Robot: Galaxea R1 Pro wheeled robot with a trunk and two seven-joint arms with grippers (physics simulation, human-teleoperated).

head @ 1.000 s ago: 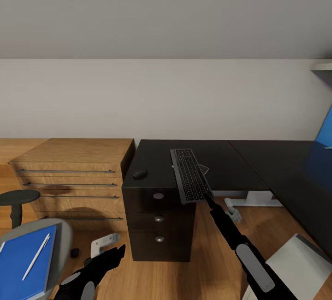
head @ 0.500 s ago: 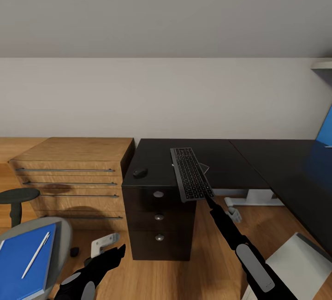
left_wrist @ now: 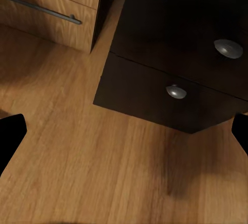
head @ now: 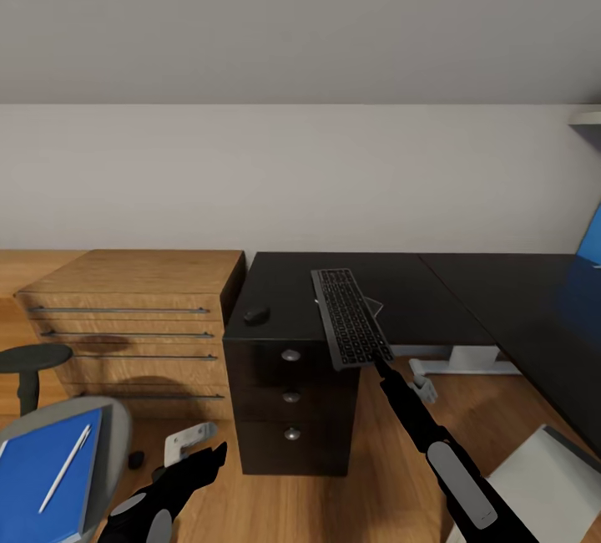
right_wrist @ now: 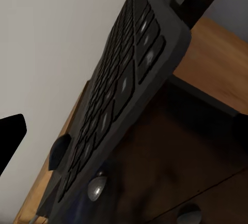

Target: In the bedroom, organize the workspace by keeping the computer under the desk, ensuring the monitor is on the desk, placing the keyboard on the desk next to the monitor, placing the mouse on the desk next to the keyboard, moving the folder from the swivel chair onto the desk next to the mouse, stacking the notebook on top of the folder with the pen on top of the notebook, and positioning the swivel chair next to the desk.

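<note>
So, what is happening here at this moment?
The right gripper is open and empty at the near end of the keyboard, which juts out over the front edge of the black desk. The mouse already lies on the desk, to the keyboard's left. The left gripper hangs open and empty above the floor. The blue folder with the pen on it waits on the swivel chair.

keyboard (right_wrist: 121,92) tilted close up, mouse (right_wrist: 58,152), desk (right_wrist: 170,157) drawers

The folder (head: 42,476) and swivel chair (head: 113,443) are cut off at the frame's lower left edge.
</note>
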